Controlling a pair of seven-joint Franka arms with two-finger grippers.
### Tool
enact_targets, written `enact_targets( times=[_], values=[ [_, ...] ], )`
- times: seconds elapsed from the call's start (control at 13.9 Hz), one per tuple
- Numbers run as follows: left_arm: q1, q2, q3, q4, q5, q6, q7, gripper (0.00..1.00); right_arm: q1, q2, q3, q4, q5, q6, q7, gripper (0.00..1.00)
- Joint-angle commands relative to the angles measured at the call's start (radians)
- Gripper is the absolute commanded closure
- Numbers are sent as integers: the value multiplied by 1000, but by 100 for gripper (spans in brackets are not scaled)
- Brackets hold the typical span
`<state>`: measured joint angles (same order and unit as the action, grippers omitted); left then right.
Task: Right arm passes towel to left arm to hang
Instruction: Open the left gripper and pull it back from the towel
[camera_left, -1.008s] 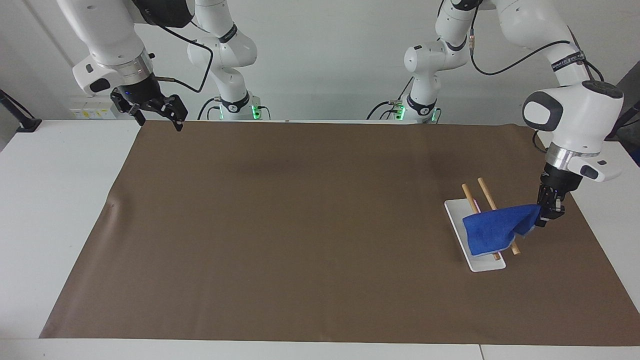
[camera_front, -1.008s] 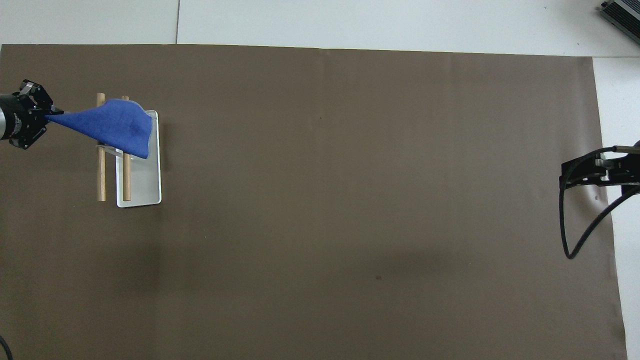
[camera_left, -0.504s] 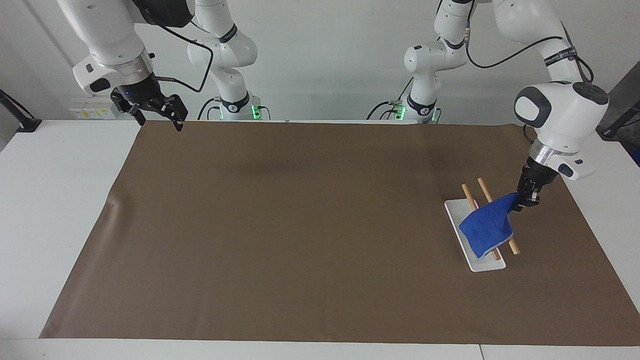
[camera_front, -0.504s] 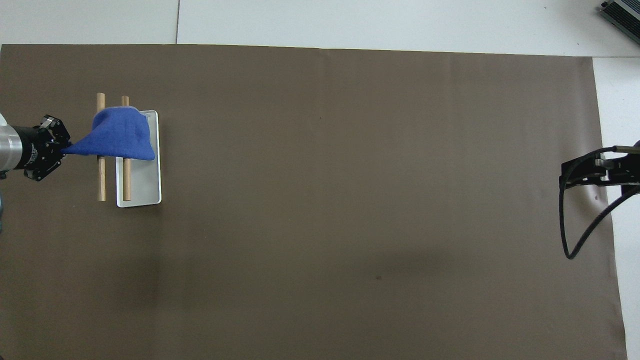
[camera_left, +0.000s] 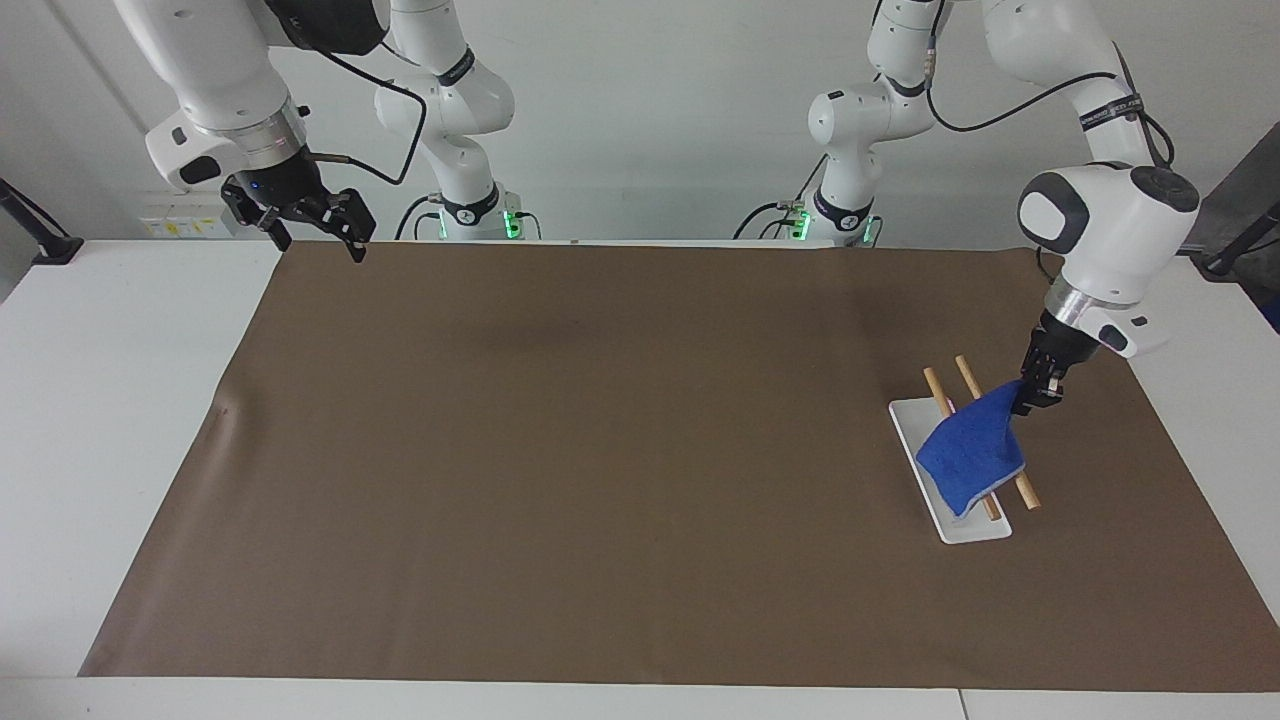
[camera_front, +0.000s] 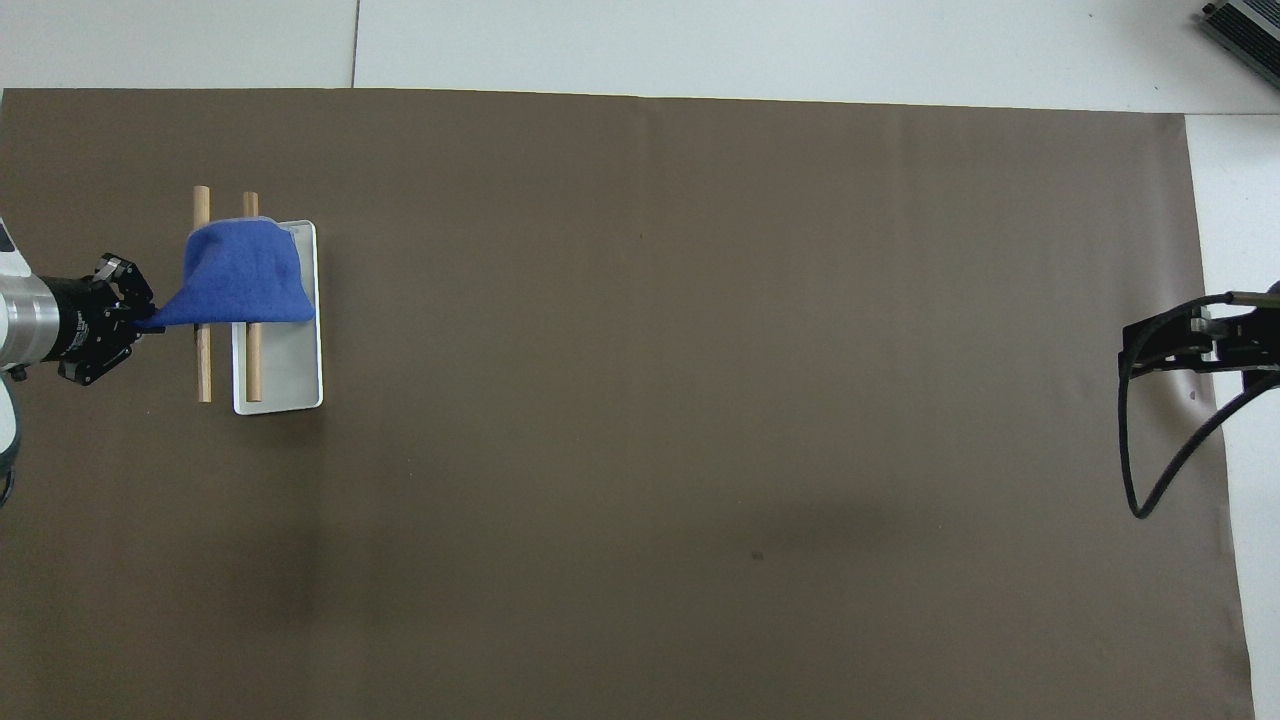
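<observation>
Left pincer (camera_left: 1030, 402) at towel (camera_left: 972, 452) corner

Towel (camera_left: 968, 455) now bunched squarer over the rack (camera_left: 985, 440), left tool (camera_left: 1032, 398) drawn robotward.

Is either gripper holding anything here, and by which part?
The left gripper pinches the blue towel by one corner; the rest drapes over the rack's two wooden rods. The right gripper is open and empty, waiting.
</observation>
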<state>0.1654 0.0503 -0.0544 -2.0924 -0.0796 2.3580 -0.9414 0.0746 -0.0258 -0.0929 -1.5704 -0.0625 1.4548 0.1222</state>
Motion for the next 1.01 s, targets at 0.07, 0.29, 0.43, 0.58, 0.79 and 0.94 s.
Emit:
enact_targets(
  times=[0.07, 0.29, 0.43, 0.58, 0.79, 0.94],
  values=[
    [11, -33, 11, -44, -17, 47, 24, 46, -10, -26, 1, -33, 20, 21, -30, 0],
    [11, -27, 42, -41, -12, 87, 24, 29, -10, -26, 1, -33, 20, 21, -30, 0],
    [11, -23, 56, -35, -11, 99, 24, 25, -10, -26, 1, -28, 20, 21, -32, 0],
    [13, -17, 62, -20, -11, 153, 18, 19, 2, -29, 7, -25, 20, 16, -30, 0],
    [13, 37, 73, 93, -23, 176, -25, 17, -9, -31, 5, -25, 20, 13, -30, 0],
    [11, 66, 70, 147, -23, 176, -65, 17, -10, -31, 1, -25, 20, 12, -30, 0]
  ],
)
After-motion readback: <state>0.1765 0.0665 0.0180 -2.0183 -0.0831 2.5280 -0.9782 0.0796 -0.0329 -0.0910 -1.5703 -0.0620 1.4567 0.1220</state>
